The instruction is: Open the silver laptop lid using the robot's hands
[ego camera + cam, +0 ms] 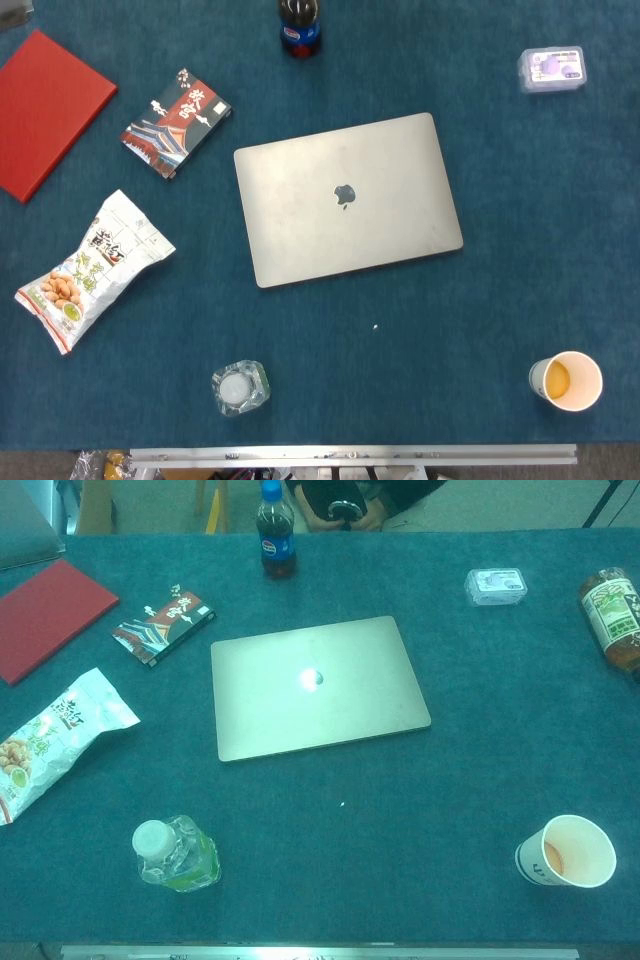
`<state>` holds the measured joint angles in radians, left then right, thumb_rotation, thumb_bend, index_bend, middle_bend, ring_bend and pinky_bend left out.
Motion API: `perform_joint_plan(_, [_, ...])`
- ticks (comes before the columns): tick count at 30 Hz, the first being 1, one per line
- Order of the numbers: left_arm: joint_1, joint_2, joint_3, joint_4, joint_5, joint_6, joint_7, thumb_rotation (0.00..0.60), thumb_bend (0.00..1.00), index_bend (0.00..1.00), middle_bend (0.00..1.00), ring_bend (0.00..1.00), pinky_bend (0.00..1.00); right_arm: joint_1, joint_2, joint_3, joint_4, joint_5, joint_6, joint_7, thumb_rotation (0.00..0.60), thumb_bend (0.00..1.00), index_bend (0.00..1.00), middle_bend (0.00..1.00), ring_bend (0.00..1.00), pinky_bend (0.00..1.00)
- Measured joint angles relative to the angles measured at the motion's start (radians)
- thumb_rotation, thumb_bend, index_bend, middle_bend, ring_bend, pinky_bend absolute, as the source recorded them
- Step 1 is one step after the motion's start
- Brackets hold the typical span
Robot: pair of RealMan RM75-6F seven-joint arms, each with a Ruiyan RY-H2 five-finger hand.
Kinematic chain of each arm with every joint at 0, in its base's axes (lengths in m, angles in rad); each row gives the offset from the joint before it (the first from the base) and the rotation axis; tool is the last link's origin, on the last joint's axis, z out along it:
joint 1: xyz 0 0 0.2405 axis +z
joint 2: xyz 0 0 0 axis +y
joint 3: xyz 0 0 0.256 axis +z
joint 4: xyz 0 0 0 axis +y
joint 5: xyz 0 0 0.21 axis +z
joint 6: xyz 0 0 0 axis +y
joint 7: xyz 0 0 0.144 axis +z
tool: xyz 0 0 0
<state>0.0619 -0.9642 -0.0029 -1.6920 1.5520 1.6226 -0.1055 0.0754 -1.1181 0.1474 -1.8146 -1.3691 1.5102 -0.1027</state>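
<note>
Your silver laptop (347,198) lies closed at frame centre on the desk (480,300). Neither view shows your hands. You cannot tell the fingers' state, but they are clear of the laptop.

An apple logo marks the silver laptop lid (347,197); a Pepsi label wraps the cola bottle (275,530).

The silver laptop (347,198) lies shut and flat mid-table, slightly askew, logo facing up
</note>
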Motion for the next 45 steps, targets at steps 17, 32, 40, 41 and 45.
perform_joint_plan(17, [-0.008,0.001,-0.001,-0.014,0.001,-0.011,0.02,0.6,0.42,0.22,0.17,0.09,0.07,0.006,-0.004,-0.001,0.01,-0.004,-0.01,0.007,0.6,0.1,0.12,0.22,0.08,0.19])
perform_joint_plan(32, [-0.009,0.018,0.005,-0.044,0.014,-0.011,0.036,0.6,0.42,0.22,0.17,0.09,0.07,0.032,0.001,-0.005,-0.001,-0.045,-0.031,-0.001,0.6,0.1,0.12,0.22,0.08,0.19])
perform_joint_plan(40, [-0.012,0.024,-0.001,-0.052,0.014,-0.007,0.036,0.6,0.42,0.22,0.17,0.09,0.07,0.06,0.005,-0.013,-0.028,-0.066,-0.073,-0.016,0.6,0.1,0.12,0.22,0.08,0.19])
perform_joint_plan(41, [-0.013,0.025,-0.001,-0.052,0.014,-0.007,0.035,0.6,0.42,0.22,0.17,0.09,0.07,0.065,0.005,-0.014,-0.033,-0.07,-0.08,-0.019,0.6,0.1,0.12,0.22,0.08,0.19])
perform_joint_plan(45, [-0.015,0.025,-0.002,-0.053,0.018,-0.006,0.033,0.6,0.42,0.22,0.17,0.09,0.07,0.1,-0.003,-0.022,-0.054,-0.098,-0.124,-0.052,0.6,0.06,0.12,0.22,0.08,0.19])
